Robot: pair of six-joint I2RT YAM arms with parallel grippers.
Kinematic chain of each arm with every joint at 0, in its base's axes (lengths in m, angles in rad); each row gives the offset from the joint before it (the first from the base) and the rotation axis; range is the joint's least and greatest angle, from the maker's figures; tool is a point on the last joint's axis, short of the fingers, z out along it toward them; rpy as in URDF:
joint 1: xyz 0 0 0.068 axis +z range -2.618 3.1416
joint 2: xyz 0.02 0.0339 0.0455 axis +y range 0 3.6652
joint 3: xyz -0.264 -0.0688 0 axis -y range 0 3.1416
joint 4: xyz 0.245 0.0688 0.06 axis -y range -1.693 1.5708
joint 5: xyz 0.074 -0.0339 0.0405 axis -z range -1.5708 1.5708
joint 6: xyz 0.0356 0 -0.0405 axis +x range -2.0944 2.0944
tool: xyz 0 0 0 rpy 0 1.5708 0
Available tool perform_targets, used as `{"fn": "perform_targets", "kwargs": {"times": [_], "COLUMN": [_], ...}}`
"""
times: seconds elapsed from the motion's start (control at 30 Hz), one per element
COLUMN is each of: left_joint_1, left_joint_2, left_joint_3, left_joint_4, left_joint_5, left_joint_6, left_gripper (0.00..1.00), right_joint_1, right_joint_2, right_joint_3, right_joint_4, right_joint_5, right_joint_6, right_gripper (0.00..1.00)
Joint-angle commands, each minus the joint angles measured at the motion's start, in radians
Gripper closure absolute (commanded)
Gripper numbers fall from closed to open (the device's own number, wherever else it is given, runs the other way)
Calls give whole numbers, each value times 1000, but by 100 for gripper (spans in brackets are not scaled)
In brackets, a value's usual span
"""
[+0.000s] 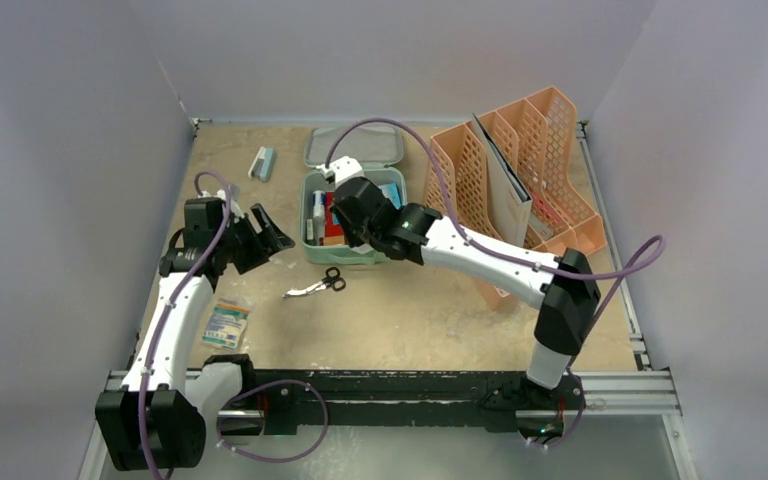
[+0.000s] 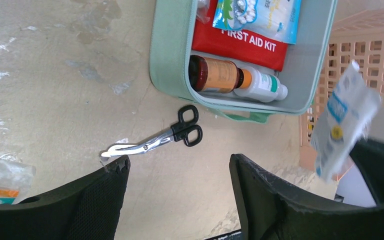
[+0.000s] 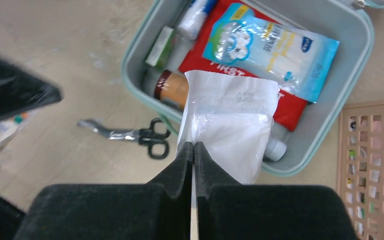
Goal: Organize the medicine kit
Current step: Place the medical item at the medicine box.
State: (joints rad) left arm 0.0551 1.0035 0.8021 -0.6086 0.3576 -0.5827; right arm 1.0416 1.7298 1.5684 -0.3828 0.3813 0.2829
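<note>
Packet (image 1: 225,324) lay flat at the lower left of the top view, near the left arm. Just above and to the right of it, the left gripper (image 1: 272,230) hung over the table (image 1: 430,320) with its jaws spread wide and nothing between them. Scissors (image 1: 318,284) with black handles lay on the table right of that gripper and just below the kit (image 1: 344,257). The kit, a mint-green box, sat open in the upper middle of the frame, with its lid (image 1: 370,148) lying flat directly behind it. Inside lay a red pouch (image 2: 245,45) marked FIRST AID KIT with a blue swab bag (image 3: 270,50) on top. Along one wall a brown bottle (image 2: 215,74) lay end to end with a white bottle (image 2: 260,85). Over the box the right gripper (image 3: 194,147) was clamped tight on a white sachet (image 3: 230,115), which hung from its fingertips above the bottles and the pouch. Farthest right stood the peach rack (image 1: 550,170), upright on the table just beside the kit.
</note>
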Motion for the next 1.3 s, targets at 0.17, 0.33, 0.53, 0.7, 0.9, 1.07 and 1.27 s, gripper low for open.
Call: {"fn": "perform_targets", "kwargs": {"times": [0.17,0.33,0.53,0.7,0.9,1.07,1.27], "left_joint_1": [-41,-42,-43,-42,-44,-43,-42], "left_joint_2": [-21,-44,-49,-54,-57,-48,-40], "left_joint_3": [-9,-9,-1,1,3,4,12], "left_joint_4": [6,-13,-26,-35,-39,-34,-47], "left_joint_5": [25,-12,-34,-39,-42,-34,-40], "left_joint_6": [24,36,38,43,44,44,49], "left_gripper": [29,29,29,29,29,29,29], "right_joint_1": [-112,-164,-226,-254,-272,-280,-285], "right_joint_2": [88,158,238,348,430,490,544], "right_joint_3": [75,124,165,264,300,339,357], "right_joint_4": [78,84,126,86,114,107,120], "right_joint_5": [39,2,-22,-19,75,78,84], "right_joint_6": [-17,-23,-15,-5,-57,-106,-151], "right_gripper": [100,100,100,100,100,100,100]}}
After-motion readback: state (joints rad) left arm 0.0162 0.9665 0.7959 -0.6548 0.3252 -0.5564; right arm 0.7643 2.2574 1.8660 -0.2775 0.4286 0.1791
